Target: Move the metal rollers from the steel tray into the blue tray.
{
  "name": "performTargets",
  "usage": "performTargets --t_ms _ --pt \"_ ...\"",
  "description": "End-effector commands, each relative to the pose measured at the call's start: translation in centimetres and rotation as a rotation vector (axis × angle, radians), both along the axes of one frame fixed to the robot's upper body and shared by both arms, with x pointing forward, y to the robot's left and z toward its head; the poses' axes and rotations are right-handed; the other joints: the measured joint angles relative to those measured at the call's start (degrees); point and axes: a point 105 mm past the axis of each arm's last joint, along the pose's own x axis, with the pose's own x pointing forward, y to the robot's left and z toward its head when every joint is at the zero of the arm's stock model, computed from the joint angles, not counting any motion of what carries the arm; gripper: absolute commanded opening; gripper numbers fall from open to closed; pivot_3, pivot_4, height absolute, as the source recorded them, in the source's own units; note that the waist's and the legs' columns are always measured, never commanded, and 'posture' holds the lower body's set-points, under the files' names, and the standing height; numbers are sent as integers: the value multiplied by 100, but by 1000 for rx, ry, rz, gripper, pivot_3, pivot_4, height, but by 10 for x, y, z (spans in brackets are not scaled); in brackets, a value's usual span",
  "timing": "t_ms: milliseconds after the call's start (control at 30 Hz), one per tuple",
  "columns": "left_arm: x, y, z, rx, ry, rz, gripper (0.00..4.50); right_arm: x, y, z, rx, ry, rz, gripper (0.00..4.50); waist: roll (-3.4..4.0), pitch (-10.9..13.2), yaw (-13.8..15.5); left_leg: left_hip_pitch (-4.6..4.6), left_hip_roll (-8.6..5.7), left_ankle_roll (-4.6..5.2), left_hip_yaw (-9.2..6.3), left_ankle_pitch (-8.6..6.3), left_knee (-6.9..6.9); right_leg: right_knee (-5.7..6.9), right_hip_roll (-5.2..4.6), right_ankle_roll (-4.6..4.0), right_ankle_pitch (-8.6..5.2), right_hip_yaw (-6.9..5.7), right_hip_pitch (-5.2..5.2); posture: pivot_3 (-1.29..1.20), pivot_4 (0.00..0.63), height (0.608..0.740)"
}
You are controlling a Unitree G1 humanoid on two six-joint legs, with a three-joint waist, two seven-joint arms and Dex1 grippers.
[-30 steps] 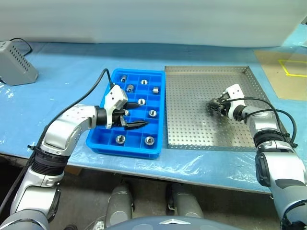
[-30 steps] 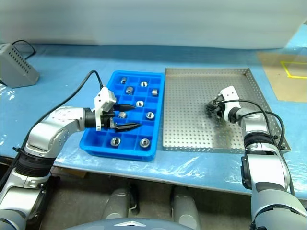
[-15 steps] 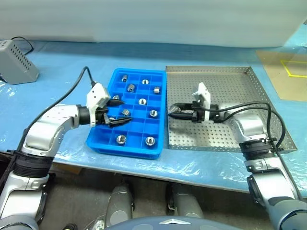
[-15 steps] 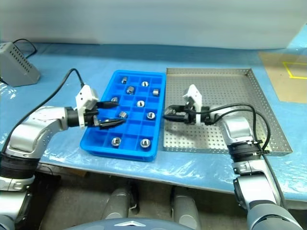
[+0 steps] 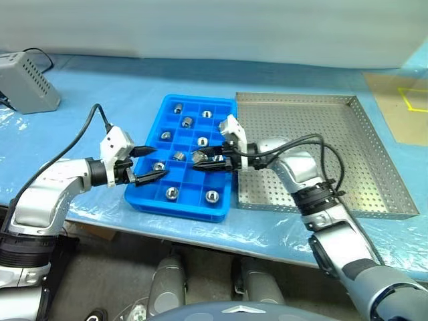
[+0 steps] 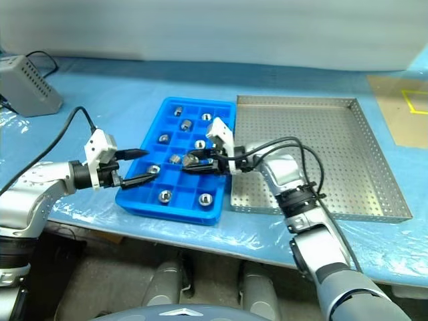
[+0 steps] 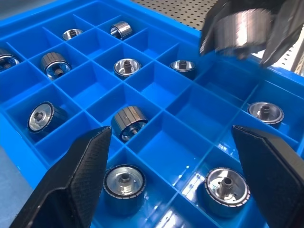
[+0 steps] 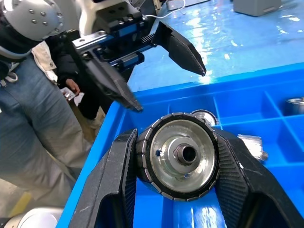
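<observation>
The blue tray [image 5: 177, 212] lies left of the steel tray [image 5: 314, 134], and several of its compartments each hold one of the metal rollers [image 5: 188, 122]. My right gripper [image 5: 200, 160] reaches leftward over the blue tray's middle, shut on one roller [image 8: 183, 156] that is gripped by its ribbed sides. The same held roller [image 7: 242, 26] shows in the left wrist view above the compartments. At the blue tray's left edge my left gripper [image 5: 152, 164] is open and holds nothing, its tips pointing toward the right gripper.
A grey box [image 5: 27, 83] with a black cable sits at the table's far left. A brown patch with yellow tape [image 5: 401, 107] lies at the far right. A person in jeans [image 8: 28, 118] stands beyond the table's left side.
My right gripper has swung left with the roller, from over the steel tray to above the blue tray. The left gripper has drawn back leftward to the tray's edge, still open.
</observation>
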Motion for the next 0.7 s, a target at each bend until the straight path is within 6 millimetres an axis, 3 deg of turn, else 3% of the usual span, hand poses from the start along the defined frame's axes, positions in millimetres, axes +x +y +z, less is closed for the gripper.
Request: performTargets --t_ms 33,333,533,700 --pt "-6 5 12 -8 -52 16 4278 -6 9 -1 6 -21 46 1792 0 0 11 -2 0 0 0 0 -2 -2 0 0 0 0 -2 23 150 740" --pt "-4 0 11 -20 -57 12 4278 10 15 -28 -53 -50 -36 1792 -5 -2 15 11 1 -14 -1 8 -3 11 0 0 0 0 3 19 150 740" --pt "-1 -3 10 -20 -54 -4 4278 14 9 -26 -26 -32 -70 3788 -8 -4 9 24 1 -16 -2 10 -4 14 0 0 0 1 11 -5 150 740" --pt "1 -7 10 -24 -52 -20 4278 17 -4 -14 0 -44 -98 3788 -8 -4 29 20 0 -14 -2 9 -4 12 0 -1 0 1 10 -30 150 740"
